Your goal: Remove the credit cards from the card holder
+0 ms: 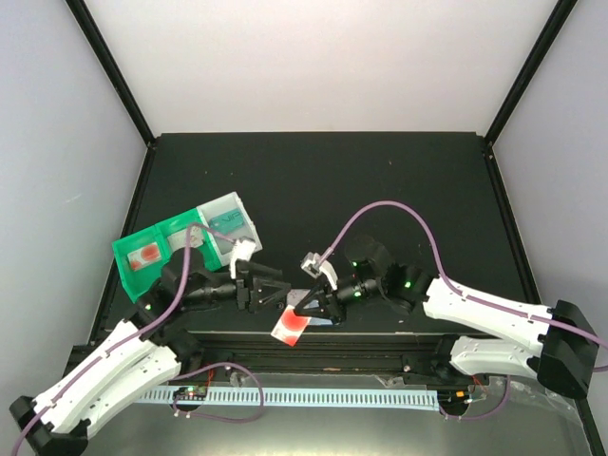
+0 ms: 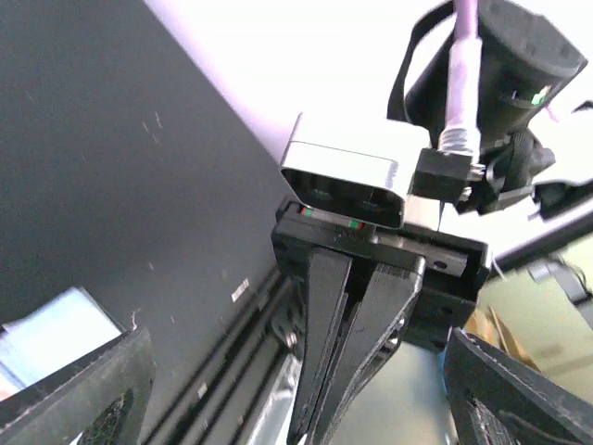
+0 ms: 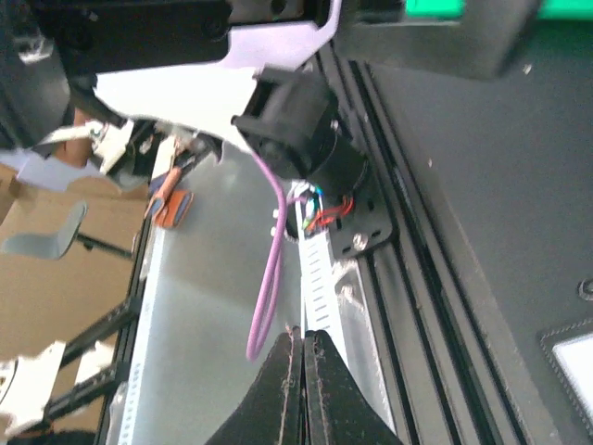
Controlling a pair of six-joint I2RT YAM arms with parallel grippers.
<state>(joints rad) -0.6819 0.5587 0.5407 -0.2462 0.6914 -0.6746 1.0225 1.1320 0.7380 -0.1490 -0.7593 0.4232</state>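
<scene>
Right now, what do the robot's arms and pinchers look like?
The left arm and right arm have white shells with black joints and tiny green lights, and a purple cable loops along each. The left gripper and right gripper are black, with two fingers each.

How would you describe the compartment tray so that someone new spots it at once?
Start from the black table in the top view and go to its left side, just beyond the left arm. The tray lies there at a slant, one half bright green, the other clear. It is the only bright green thing lying on the table.
</scene>
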